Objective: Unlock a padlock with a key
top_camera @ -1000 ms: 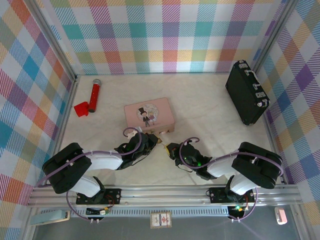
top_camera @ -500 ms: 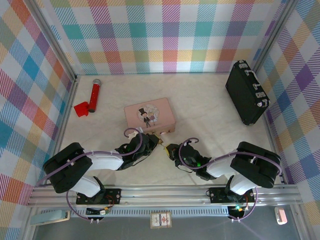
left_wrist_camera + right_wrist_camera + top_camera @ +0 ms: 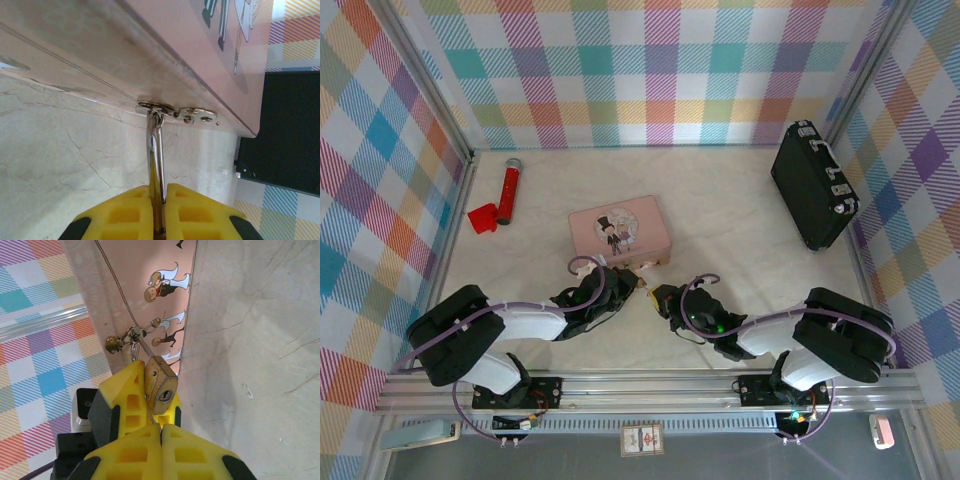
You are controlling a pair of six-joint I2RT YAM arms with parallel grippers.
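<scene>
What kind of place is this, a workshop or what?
Likely a robot test booth: a left arm and right arm bolted to a metal rail, plaid panels walling a tabletop, props like a pink tin and black case.

left gripper (image 3: 158, 189): yellow fingers (image 3: 120, 215) pinched on padlock (image 3: 158, 220) | shackle (image 3: 155, 150): upright, threaded through hasp (image 3: 176, 111) on pink tin (image 3: 200, 50) | table (image 3: 60, 155): marbled, under tin | black case (image 3: 282, 130): right, past tin's corner

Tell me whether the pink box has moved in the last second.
No. The pink box keeps the same gap to the black case.
</scene>
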